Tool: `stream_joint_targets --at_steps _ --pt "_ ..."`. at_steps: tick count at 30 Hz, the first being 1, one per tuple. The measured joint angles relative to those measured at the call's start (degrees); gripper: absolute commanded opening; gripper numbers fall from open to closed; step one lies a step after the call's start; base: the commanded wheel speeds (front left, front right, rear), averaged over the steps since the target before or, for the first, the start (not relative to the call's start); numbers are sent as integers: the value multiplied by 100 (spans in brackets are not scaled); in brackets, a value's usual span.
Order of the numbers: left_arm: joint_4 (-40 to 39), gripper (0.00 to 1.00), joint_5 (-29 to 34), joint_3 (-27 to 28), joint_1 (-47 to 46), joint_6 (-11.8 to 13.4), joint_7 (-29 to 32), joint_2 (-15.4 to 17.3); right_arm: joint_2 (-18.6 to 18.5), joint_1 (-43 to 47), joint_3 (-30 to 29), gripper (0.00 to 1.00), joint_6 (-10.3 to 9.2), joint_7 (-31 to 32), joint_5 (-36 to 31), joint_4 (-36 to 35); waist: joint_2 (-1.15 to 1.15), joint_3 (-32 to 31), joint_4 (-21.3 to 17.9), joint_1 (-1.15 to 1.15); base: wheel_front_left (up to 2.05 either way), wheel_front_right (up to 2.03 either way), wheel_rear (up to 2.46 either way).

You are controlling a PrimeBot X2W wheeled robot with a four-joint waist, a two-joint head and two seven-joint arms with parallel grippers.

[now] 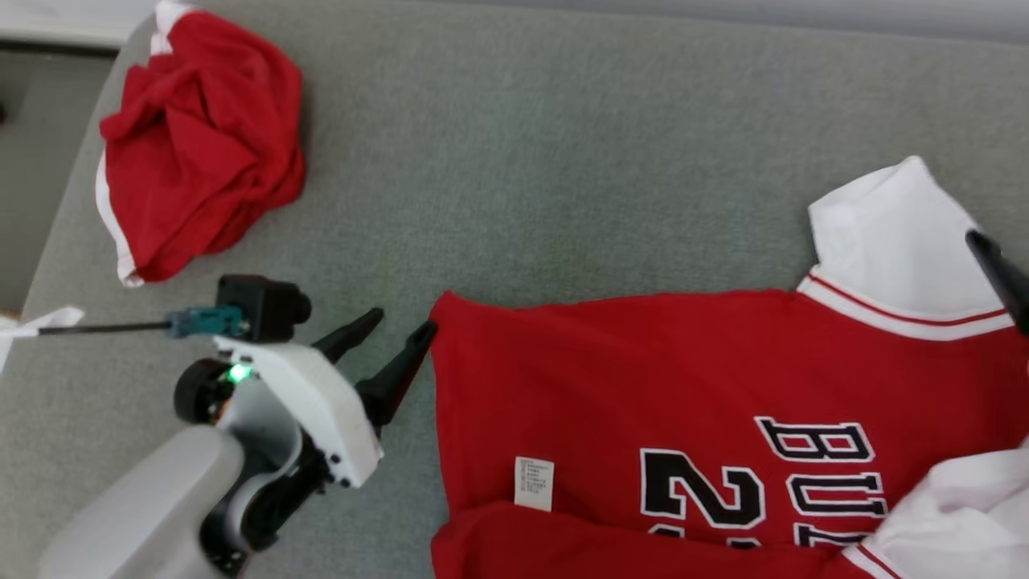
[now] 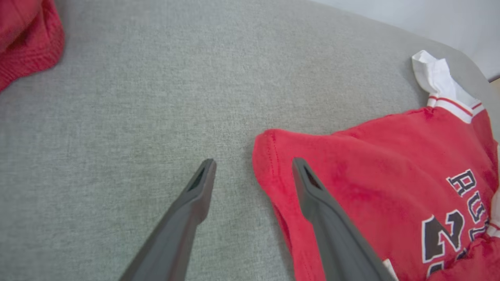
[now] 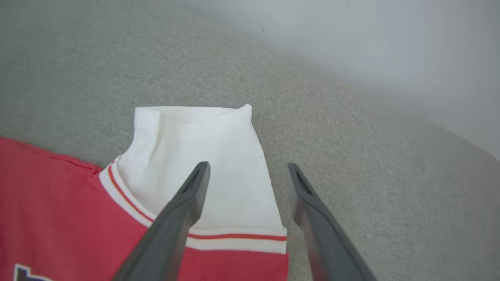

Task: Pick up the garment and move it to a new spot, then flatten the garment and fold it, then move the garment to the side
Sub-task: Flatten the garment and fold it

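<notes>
head camera looks steeply down on the red jersey (image 1: 611, 386); wrist cameras sit low and close, left at its hem corner (image 2: 269, 148), right at its white sleeve (image 3: 234, 156).

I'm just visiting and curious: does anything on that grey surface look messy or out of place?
Yes. A second red garment lies crumpled in a heap at the far left corner. The red jersey is mostly spread flat, but its near edge is folded over itself, and a white care label shows on top.
</notes>
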Motion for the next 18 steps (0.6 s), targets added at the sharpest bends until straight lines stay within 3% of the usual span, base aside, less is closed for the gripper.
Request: stream_joint_targets --at_steps 10,18 --pt "1038 100 224 -314 -827 -541 -136 -922 219 -1176 381 100 0 -591 -603 1686 0 622 566 0 0 0 0" --pt "1303 100 264 -490 -1021 -754 -92 -1129 208 -1280 464 100 0 -573 -552 1959 0 616 563 0 0 0 0"
